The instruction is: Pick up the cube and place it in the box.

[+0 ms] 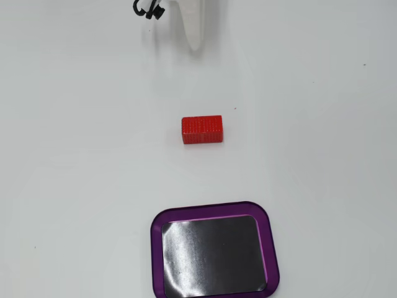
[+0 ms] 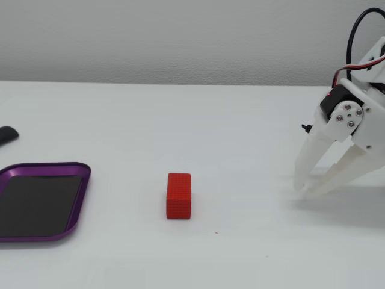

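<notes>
cube [image 1: 201,130]: red block lying flat on its long side, mid-table, free on all sides; in the side fixed view [image 2: 178,195] I see its short end, nothing touching it.
cube vs box: well apart, bare table between them, straight line from one to the other.
box [image 1: 214,212]: purple-rimmed tray, black bottom empty; sits at the near edge of the table in the top fixed view, at the left edge in the side view [image 2: 75,208]. Open top, low rim, so I judge a drop from just above would do.
gripper [image 2: 308,189]: white, fingers closed, tips meeting, holding nothing; tips down at or almost at the tabletop, far from the cube, toward the right edge in the side view. Top view catches only one finger [image 1: 193,31] at the far edge.
why there: looks like a rest or start pose to me, cube not yet approached.
opening: I judge it needs to open to span the cube.
cable [image 2: 355,42]: black loop over the wrist, clear of the work area.
dark thing [image 2: 7,135]: left edge, behind the box, cut off, can't tell what.
stage: my read, pick not begun; reach comes first.
</notes>
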Controlling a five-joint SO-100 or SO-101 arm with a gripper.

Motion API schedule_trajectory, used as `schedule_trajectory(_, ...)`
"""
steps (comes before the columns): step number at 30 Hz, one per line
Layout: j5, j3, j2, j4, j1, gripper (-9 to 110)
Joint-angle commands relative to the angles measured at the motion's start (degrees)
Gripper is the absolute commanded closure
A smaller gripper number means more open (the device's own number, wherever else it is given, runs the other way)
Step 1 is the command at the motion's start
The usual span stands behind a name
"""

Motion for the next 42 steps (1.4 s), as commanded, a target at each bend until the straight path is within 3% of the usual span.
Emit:
schedule_trajectory(1,0.6,0.1,4.0,-1.5,0.4,102)
schedule_trajectory(26,0.3,0.2,4.0,-1.6,0.4,102)
schedule_trajectory(32,-0.2,-0.3,3.9,-6.1,4.0,101)
schedule_trajectory(37,-12.4,-1.8,3.3,-11.3,6.7,101)
schedule_trajectory(42,-13.3,-10.6,0.6,-11.7,2.7,96)
